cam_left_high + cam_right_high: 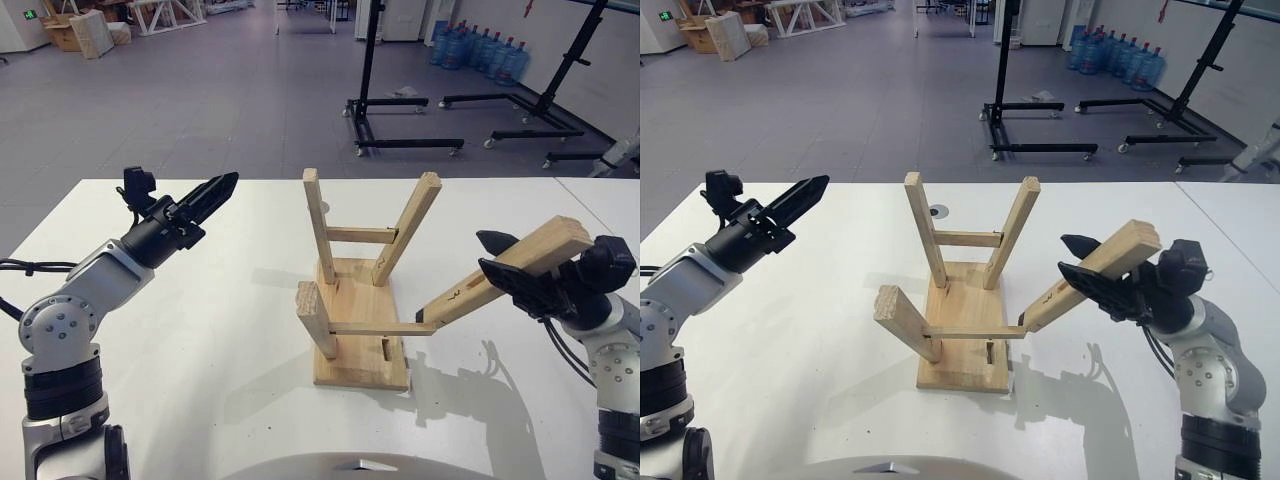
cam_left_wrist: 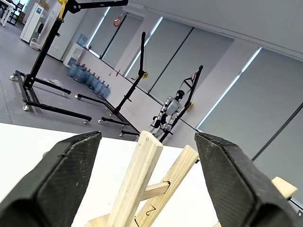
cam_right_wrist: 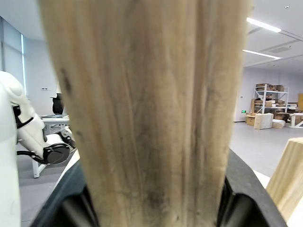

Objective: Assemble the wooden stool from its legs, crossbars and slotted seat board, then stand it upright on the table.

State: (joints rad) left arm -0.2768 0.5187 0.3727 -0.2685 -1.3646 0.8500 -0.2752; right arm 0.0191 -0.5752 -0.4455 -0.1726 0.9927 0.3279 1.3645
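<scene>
STOOL TAKES SHAPE UPSIDE DOWN. A half-built wooden stool sits inverted near the middle of the white counter. Its slotted seat board lies flat on the surface, so the legs can be pressed down into it from above.

At the board's far end, the far-left leg and far-right leg stand planted in the board. They splay apart and are tied together by the far crossbar.

The near-left leg stands planted in the board's near end. The near crossbar runs from it to the held leg, which slants up and out to the robot's right.

The right claw is clamped around that leg's upper part. It is apparently carrying the leg while its end is lined up with the open slot, and the leg does not look seated yet.

The left claw is raised over the counter's left side, well apart from the stool. Its fingers are spread and hold nothing, and it is seemingly parked clear until a steadying grip is wanted.

The count stands at one seat board, four legs and two crossbars.
</scene>
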